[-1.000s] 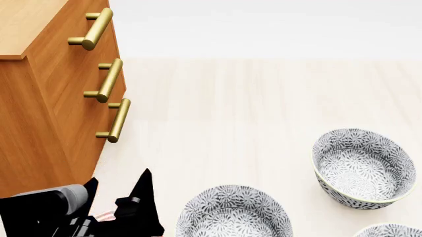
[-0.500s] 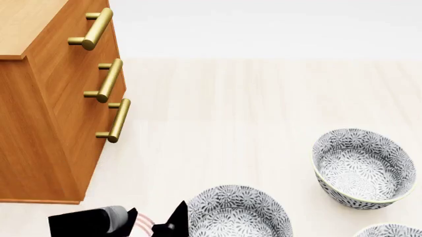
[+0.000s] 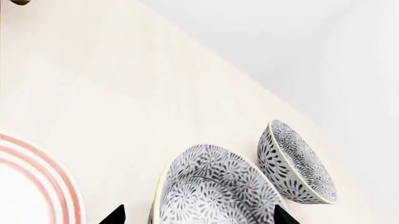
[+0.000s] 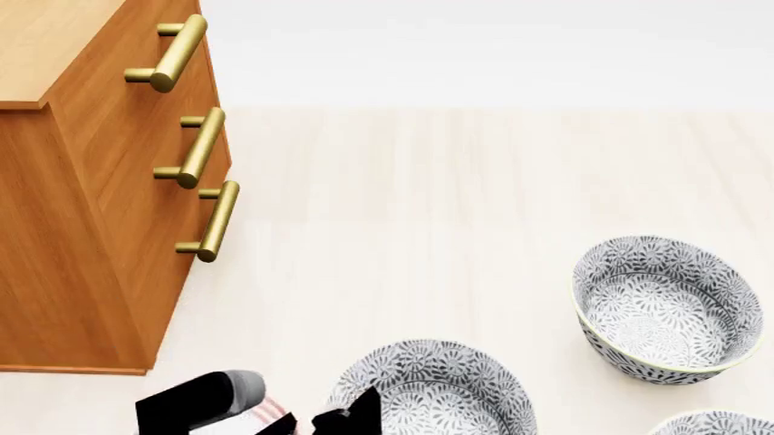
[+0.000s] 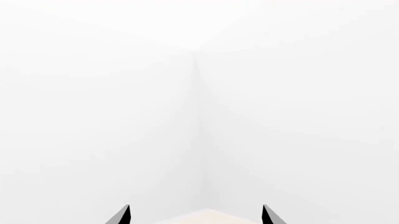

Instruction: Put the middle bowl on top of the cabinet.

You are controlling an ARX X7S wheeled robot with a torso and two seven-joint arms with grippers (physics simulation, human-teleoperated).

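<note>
Now, at your far left stands the orange-brown wooden drawer cabinet (image 4: 103, 208) with three brass bar handles (image 4: 201, 147), its lighter flat top bare in the part you can see. Next along the pale wooden table (image 4: 436, 199), low in the head view, your left gripper (image 3: 198, 217) has its fingers spread wide, at the left rim of the middle grey-and-white floral bowl (image 4: 432, 391), just beside a pink-ringed white plate (image 3: 31, 186). That bowl is empty and upright on the table. Right of it sits a second identical empty bowl (image 4: 668, 308), then a third (image 4: 713, 423) at the corner. Your right gripper (image 5: 196, 215) shows its fingertips parted wide, holding nothing.
</note>
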